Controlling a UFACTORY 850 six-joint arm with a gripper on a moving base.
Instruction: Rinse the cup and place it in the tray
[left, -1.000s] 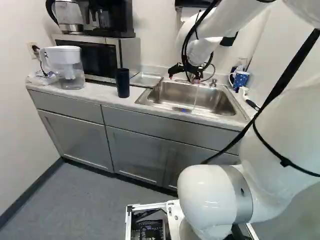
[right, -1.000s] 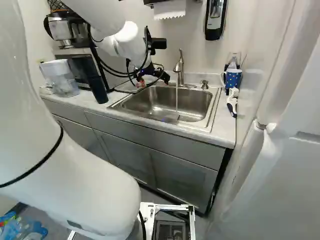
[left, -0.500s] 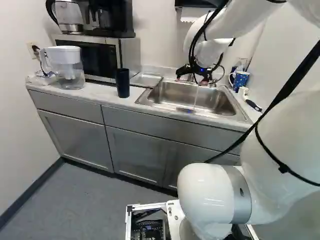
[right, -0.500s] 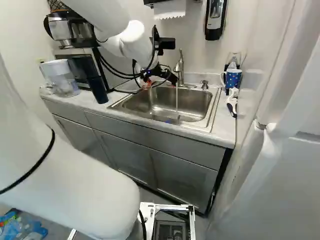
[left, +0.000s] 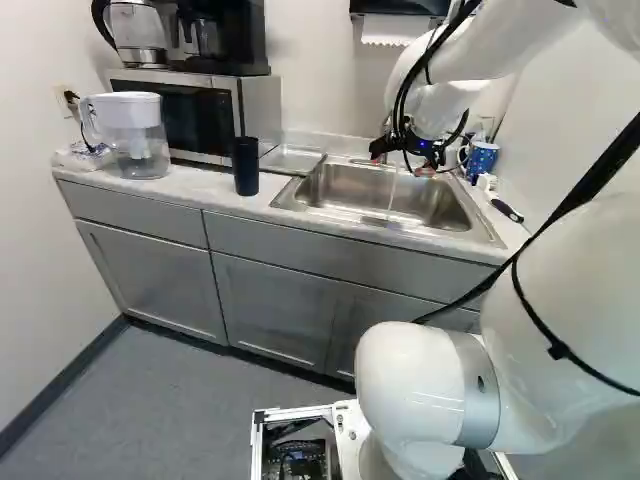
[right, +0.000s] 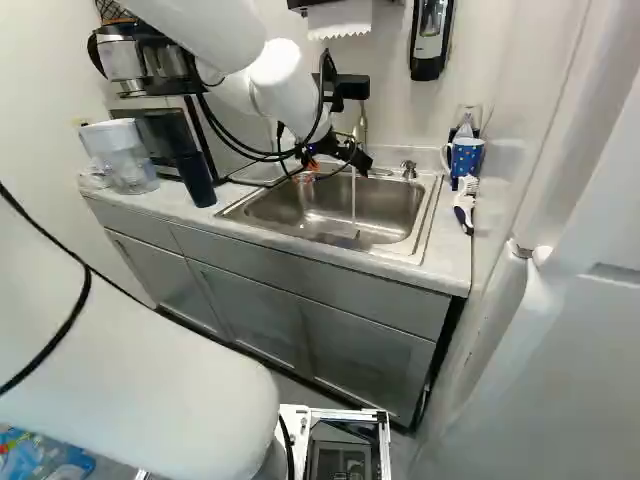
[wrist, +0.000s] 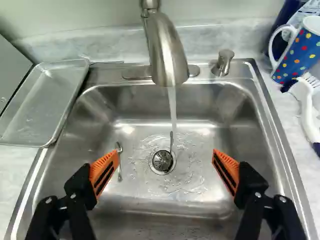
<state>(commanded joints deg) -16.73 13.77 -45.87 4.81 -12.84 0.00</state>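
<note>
Orange-padded black jaws wide, empty, above brushed-steel sink | blue polka-dotted mug, likely the cup, upright on pale marbled desk beside it | silver tap running, presumably for rinsing | shallow metal tray opposite the mug, probably to catch drips

Dotted mug, tumbler, tray, sink, faucet: one each.

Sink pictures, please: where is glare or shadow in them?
Wrist view: small bright glints on the floor of the sink, rippled highlights around the drain; right base view: the running water shows only as a thin pale streak; left base view: a dark, probably shaded band under the cabinets.
</note>
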